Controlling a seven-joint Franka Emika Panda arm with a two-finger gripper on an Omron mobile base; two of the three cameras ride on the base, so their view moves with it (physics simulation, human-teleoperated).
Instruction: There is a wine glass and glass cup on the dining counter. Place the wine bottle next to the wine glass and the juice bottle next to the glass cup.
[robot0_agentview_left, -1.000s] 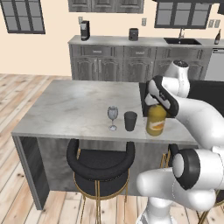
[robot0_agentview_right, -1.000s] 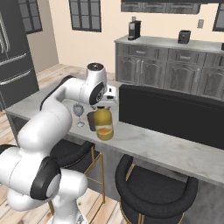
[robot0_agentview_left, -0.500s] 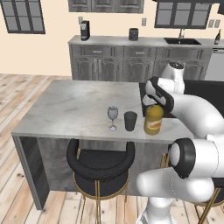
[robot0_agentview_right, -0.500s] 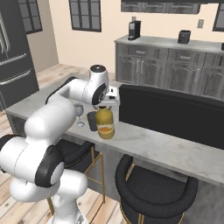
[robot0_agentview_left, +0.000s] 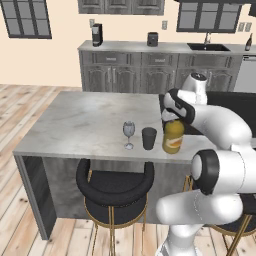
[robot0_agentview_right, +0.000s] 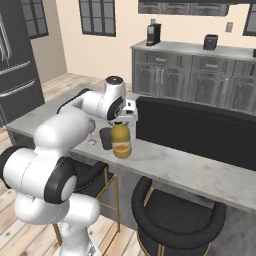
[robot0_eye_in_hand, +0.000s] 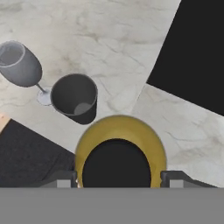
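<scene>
Gripping juice bottle (robot0_agentview_left: 173, 138) — glass cup (robot0_eye_in_hand: 75, 97) interior visible.

blocked: glass cup (robot0_agentview_left: 149, 138) just left of juice bottle (robot0_agentview_left: 173, 137) | open: bare dining counter (robot0_agentview_left: 85, 120) beyond

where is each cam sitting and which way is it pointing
Left base view: behind the arm on its left, facing forward and down over the dining counter; arm rises lower right.
Right base view: behind on its right, same counter; arm rises lower left.
Hand view: on the hand, looking straight down onto the juice bottle; fingers flank it.
All three share the juice bottle, the glass cup and the wine glass.
</scene>
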